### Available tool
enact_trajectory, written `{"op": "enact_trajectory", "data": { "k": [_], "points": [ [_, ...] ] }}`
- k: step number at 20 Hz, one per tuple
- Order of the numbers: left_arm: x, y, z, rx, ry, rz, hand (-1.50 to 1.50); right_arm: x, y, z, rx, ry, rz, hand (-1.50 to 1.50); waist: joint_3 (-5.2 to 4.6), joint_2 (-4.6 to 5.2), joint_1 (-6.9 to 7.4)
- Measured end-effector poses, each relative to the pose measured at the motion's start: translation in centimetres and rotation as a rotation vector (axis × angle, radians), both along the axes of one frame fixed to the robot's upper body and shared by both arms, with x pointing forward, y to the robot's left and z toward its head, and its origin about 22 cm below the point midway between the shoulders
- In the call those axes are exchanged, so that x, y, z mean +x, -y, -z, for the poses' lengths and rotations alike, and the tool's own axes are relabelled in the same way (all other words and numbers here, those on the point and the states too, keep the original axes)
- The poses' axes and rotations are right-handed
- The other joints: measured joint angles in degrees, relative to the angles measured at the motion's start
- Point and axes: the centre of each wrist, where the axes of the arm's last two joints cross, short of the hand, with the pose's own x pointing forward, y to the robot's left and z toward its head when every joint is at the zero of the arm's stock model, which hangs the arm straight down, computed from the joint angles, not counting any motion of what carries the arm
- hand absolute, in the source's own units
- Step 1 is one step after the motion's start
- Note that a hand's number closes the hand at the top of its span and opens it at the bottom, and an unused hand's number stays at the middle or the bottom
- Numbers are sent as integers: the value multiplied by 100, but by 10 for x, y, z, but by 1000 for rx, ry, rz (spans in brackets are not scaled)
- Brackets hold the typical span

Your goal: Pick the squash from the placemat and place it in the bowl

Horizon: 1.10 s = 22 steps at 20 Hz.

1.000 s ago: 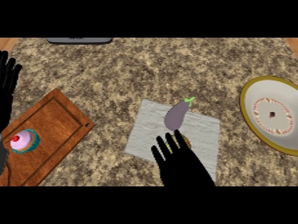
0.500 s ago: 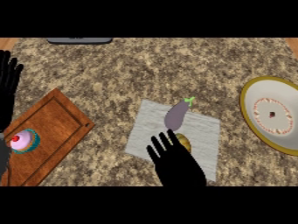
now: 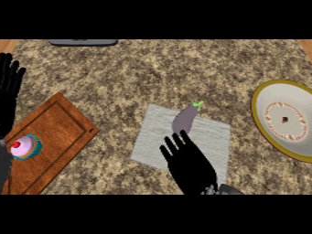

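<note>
Fingers of the right hand spread apart, empty, just below the purple eggplant lying on the grey placemat, a smooth, stiff, likely light thing best taken around its thick middle.

A kitchen: speckled stone counter, wooden cutting board, cupcake, bowl.

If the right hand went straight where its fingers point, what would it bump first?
Probably the eggplant on the placemat: the right hand points straight fingers at its near end, though the hand's height is unclear.
</note>
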Motion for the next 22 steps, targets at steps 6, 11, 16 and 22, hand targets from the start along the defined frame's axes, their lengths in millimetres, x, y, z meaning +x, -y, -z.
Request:
{"op": "enact_trajectory", "data": {
  "k": [6, 11, 16, 22],
  "points": [
    [4, 1, 1, 0, -2, 4, 0, 13, 3, 17, -13, 0, 23, -150, 1, 2, -3],
    [1, 1, -4, 2, 0, 0, 0, 22, 7, 28, -29, 16, 59, -150, -1, -9, 2],
    [-3, -3, -3, 1, 5, 2, 0, 30, 12, 31, -23, 35, 31, 150, -4, -20, 9],
    [3, -5, -5, 1, 7, -1, 0, 35, 12, 36, 31, 86, -40, 150, -6, -25, 3]
  ]
}}
